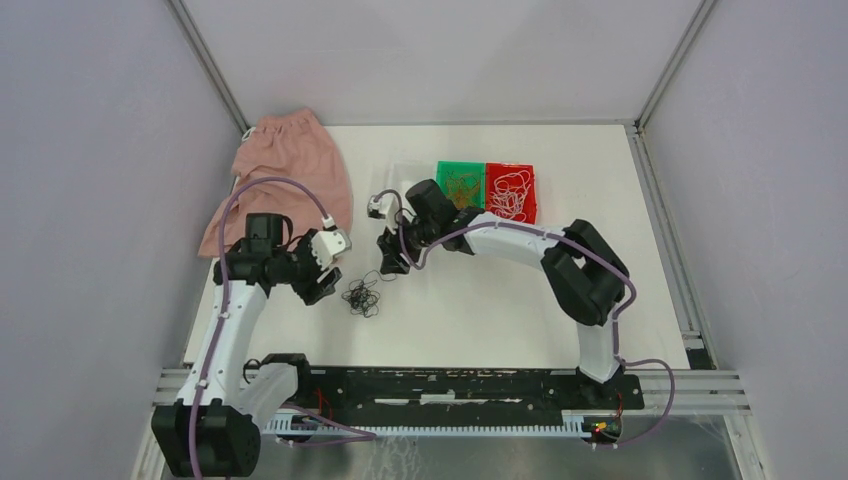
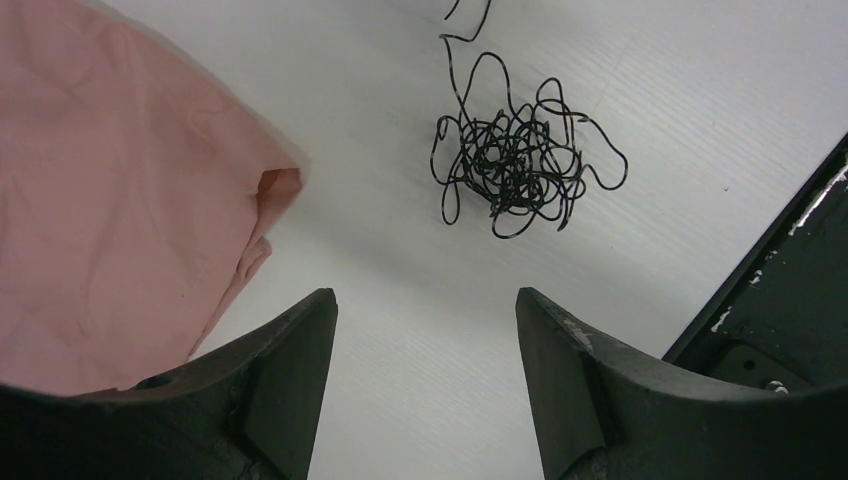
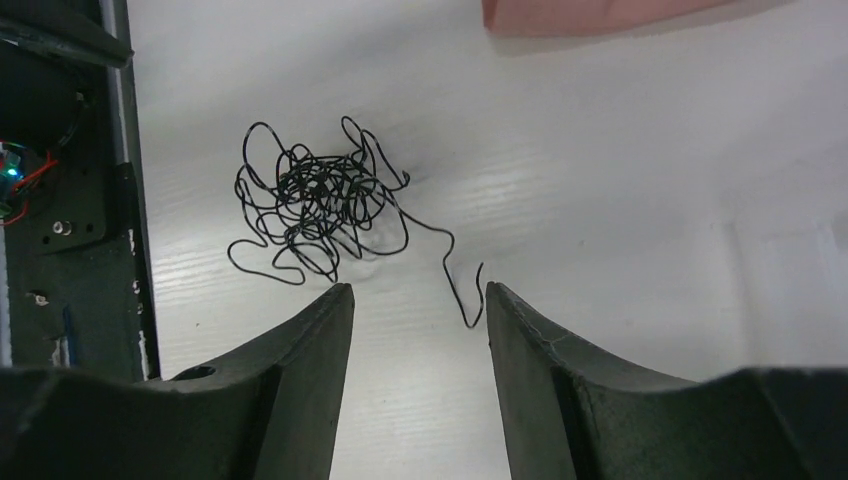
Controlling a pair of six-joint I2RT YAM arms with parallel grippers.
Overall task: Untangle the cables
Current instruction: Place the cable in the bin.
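A tangled clump of thin black cables (image 1: pixel 362 297) (image 2: pixel 515 160) (image 3: pixel 315 200) lies on the white table between the two arms. One loose strand (image 3: pixel 455 270) trails from it toward my right gripper. My left gripper (image 1: pixel 322 285) (image 2: pixel 425 305) stands open just left of the clump, nothing between its fingers. To the clump's upper right, my right gripper (image 1: pixel 390 258) (image 3: pixel 418 295) is open and empty; the strand's end lies near its right fingertip (image 3: pixel 500 300). White cables (image 1: pixel 511 194) lie in a red tray (image 1: pixel 528 175) and orange ones (image 1: pixel 463 186) in a green tray (image 1: pixel 444 170).
A pink cloth (image 1: pixel 285 170) (image 2: pixel 110 190) lies at the table's far left, close to my left arm. The black base rail (image 1: pixel 450 390) (image 2: pixel 790 290) (image 3: pixel 70 200) runs along the near edge. Grey walls enclose the table.
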